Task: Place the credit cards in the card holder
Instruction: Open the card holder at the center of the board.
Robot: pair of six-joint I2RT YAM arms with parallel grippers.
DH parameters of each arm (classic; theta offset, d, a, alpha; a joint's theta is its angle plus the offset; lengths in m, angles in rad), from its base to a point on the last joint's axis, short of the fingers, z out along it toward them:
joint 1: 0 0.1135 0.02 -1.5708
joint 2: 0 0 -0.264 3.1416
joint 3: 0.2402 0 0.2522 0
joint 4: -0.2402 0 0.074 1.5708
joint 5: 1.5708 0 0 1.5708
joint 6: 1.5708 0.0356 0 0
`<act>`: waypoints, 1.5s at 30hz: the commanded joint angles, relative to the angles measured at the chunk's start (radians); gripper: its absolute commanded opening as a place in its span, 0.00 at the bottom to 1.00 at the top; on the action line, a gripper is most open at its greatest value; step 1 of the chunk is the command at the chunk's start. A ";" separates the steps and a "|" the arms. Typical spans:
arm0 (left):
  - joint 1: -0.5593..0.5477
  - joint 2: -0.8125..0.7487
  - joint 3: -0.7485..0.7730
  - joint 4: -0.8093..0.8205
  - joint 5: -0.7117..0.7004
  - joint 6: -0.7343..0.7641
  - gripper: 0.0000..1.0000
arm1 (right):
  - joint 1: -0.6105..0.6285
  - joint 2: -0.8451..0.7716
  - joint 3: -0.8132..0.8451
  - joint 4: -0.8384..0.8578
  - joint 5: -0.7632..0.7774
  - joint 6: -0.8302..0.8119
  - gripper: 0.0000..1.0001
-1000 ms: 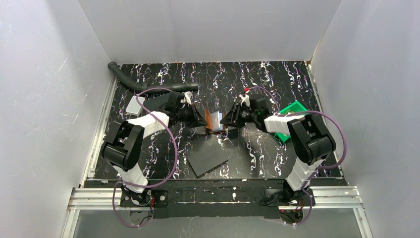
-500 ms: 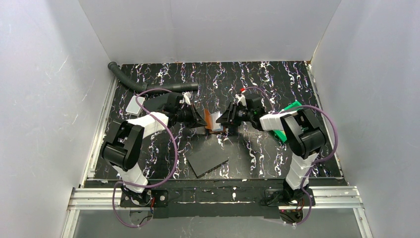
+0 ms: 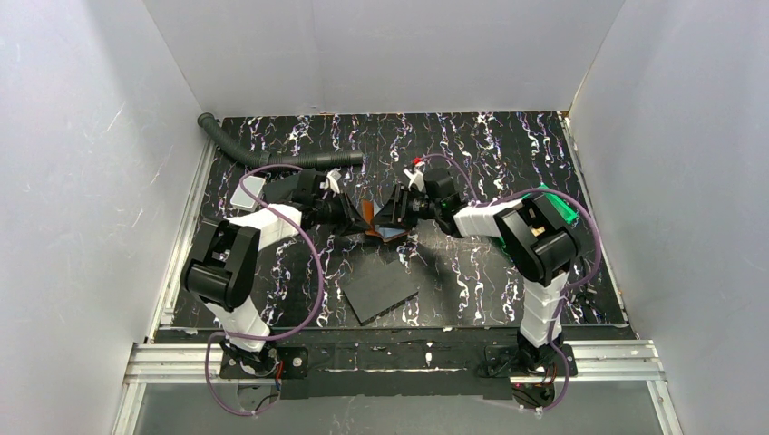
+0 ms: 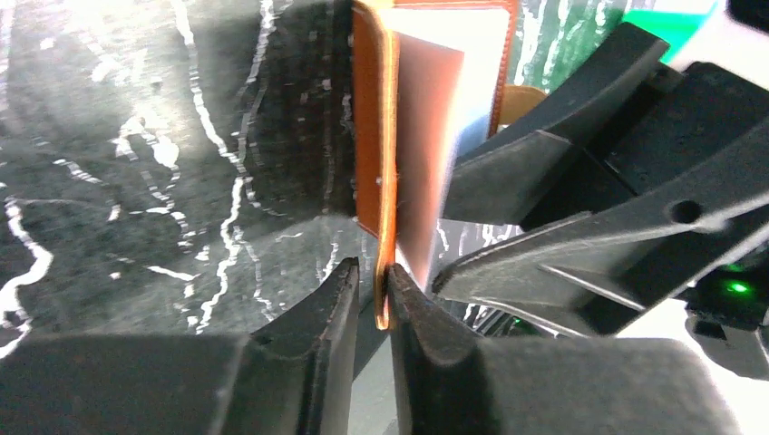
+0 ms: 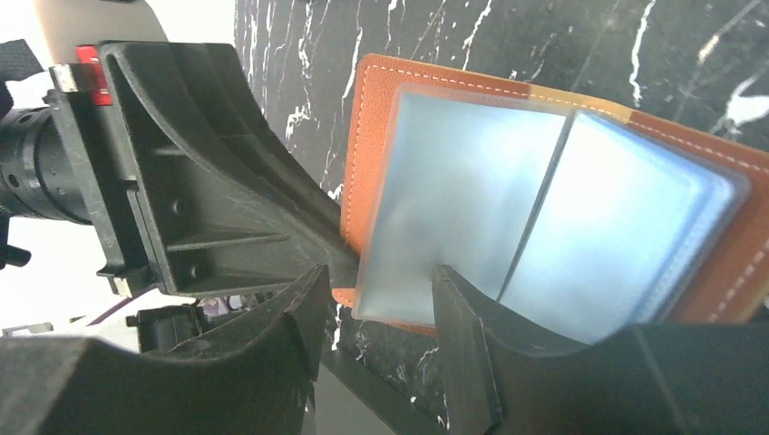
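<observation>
Orange-brown leather: top external view. The card holder (image 3: 366, 214) hangs off the table (image 3: 472, 272), held between the two arms' tips. The left gripper (image 3: 356, 218) meets it from its own side, and the right gripper (image 3: 384, 217) comes in from the opposite side. The two sets of tips are just beside each other. A pale blue patch of the holder shows just below the right gripper. A dark grey slab (image 3: 381, 292) lies flat, nearer the bases than both grippers. A green bin (image 3: 562, 210) sits behind the right arm's elbow, and a corrugated hose (image 3: 272, 159) lies beyond the left arm.

Left wrist view. The left gripper (image 4: 372, 294) has its jaws almost together, pinching the lower edge of the card holder (image 4: 370, 136) cover. The cover stands edge-on and rises straight away from the fingertips. A pale inner leaf fans off to its right. The right gripper (image 4: 446, 240) reaches in from the right, its black fingers just beside that leaf. A corner of the green bin (image 4: 666, 20) shows above it.

Right wrist view. The card holder (image 5: 544, 208) is spread open, with frosted blue-white sleeves facing the lens. The right gripper (image 5: 379, 304) has its jaws apart, and the lower left corner of a sleeve sits in the gap. I cannot tell whether either pad touches it. The left gripper (image 5: 340, 258) grips the cover edge just left of that corner.
</observation>
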 commanded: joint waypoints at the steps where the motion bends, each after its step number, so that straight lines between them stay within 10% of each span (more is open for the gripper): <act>1: 0.022 -0.028 -0.037 -0.096 0.000 0.055 0.25 | 0.018 0.057 0.042 0.026 0.018 -0.022 0.54; 9: 0.036 -0.040 -0.028 -0.085 0.040 0.060 0.59 | 0.019 0.089 0.021 0.036 0.033 -0.042 0.52; 21: 0.046 -0.114 -0.018 -0.118 -0.041 0.077 0.78 | 0.052 0.071 0.077 -0.049 0.026 -0.135 0.59; 39: 0.043 0.076 0.130 -0.370 -0.239 0.189 0.38 | 0.026 -0.012 0.069 -0.163 0.028 -0.220 0.69; 45: 0.043 0.067 0.106 -0.321 -0.194 0.183 0.41 | 0.011 -0.019 0.074 -0.108 -0.026 -0.216 0.84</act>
